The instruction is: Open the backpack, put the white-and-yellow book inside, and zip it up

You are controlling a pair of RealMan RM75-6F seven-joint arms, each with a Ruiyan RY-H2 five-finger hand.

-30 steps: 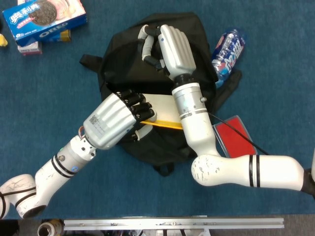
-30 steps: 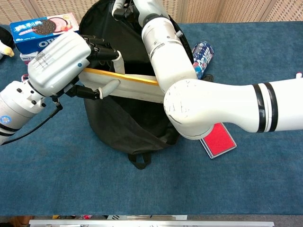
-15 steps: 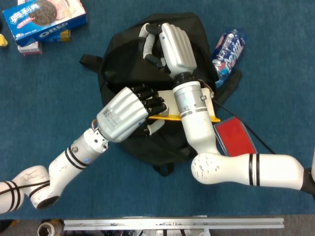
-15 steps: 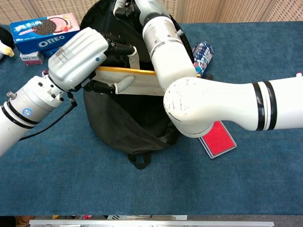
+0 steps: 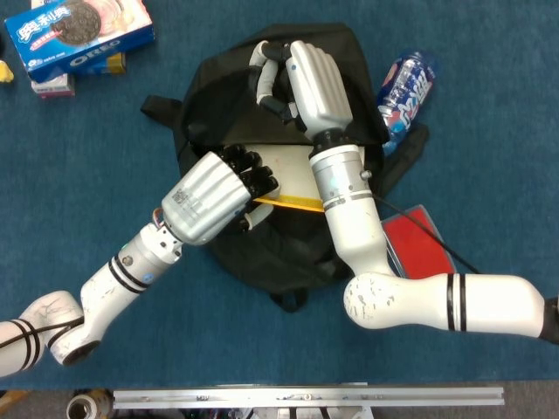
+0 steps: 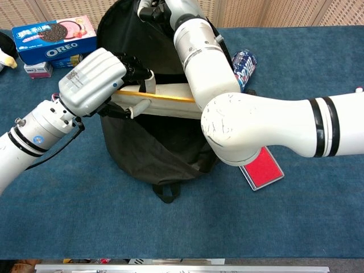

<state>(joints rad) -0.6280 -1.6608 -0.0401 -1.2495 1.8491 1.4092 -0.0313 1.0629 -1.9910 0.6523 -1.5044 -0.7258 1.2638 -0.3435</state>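
— What am I touching?

— My left hand (image 5: pixel 210 199), smooth silvery plastic with black fingers, holds the book (image 5: pixel 281 166): matt white cover, yellow edge. My right hand (image 5: pixel 307 83), the same glossy shell, grips the backpack (image 5: pixel 223 105), black matt woven cloth that creases softly.

— And around it?

— The table cover (image 5: pixel 105 157) looks like rough blue felt. At ten o'clock a glossy cardboard Oreo box (image 5: pixel 79 35); at two o'clock a shiny blue can (image 5: pixel 406 92); at four o'clock a smooth red notebook (image 5: pixel 419 244).

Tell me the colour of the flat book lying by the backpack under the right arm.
Red: the flat red book shows best in the chest view.
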